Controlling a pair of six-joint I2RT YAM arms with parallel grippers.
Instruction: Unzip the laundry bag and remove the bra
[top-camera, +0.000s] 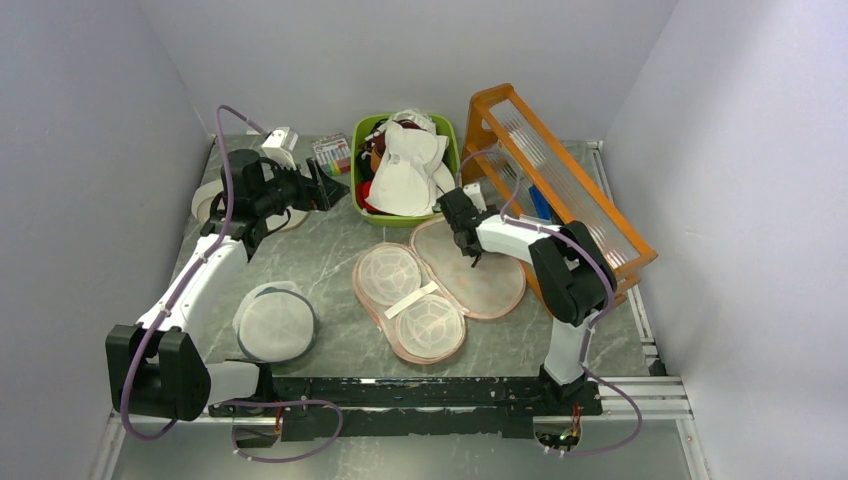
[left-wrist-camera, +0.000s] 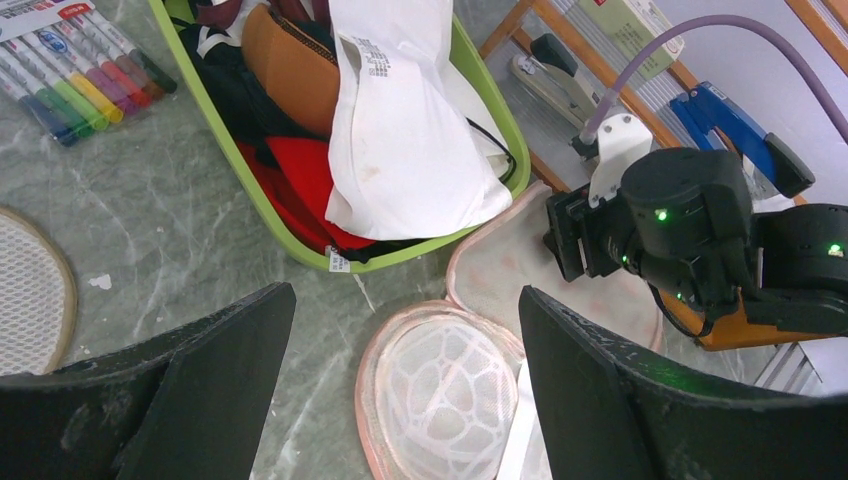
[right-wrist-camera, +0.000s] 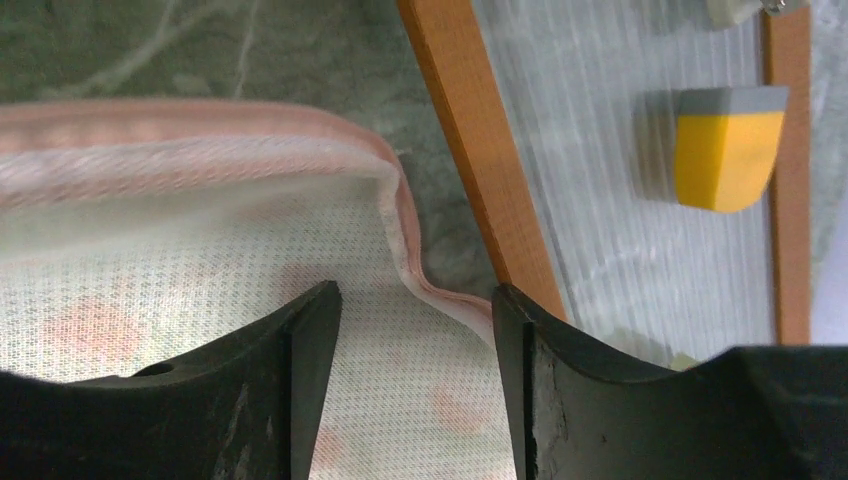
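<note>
**Writing.** A clear pack of coloured marker pens (top-camera: 333, 152) sits at the far edge of the grey marble-patterned worktop (top-camera: 330, 262). Its red-and-white header print is too small to read. The grey print inside the bra and a small white tag (left-wrist-camera: 338, 262) hanging at the basket rim are also illegible.

**Task items.**
- The bean-shaped padded laundry bag (top-camera: 470, 275) is cream-peach with a faint flower print and a pink zip edge. It lies unzipped and spread flat in the middle of the worktop. One half shows two round white mesh pockets crossed by a white strap (top-camera: 412, 300). The other half shows dotted white lining.
- The plain white bra (top-camera: 405, 172), with smooth moulded cups, lies on top of the pile in the lime-green plastic basket (top-camera: 357, 175) at the far edge. It lies over a red garment (left-wrist-camera: 310, 185).

**My fingers.**
- On my left gripper (left-wrist-camera: 405, 293) the fingers are spread wide and hold nothing. It hangs between the marker pens and the basket.
- On my right gripper (right-wrist-camera: 412, 290) the fingers are parted at the bag's far right rim. The pink edge runs through the gap, and nothing is pinched.

**Surroundings.**
- An orange wooden rack (top-camera: 560, 185) with a ribbed clear panel stands along the right edge, just beside the bag and my right gripper.
- A yellow-and-grey block (right-wrist-camera: 725, 145) shows against the rack's panel.
- A round white mesh disc (top-camera: 275, 322) with a dark rim lies towards the near-left corner, beside my left arm.
</note>
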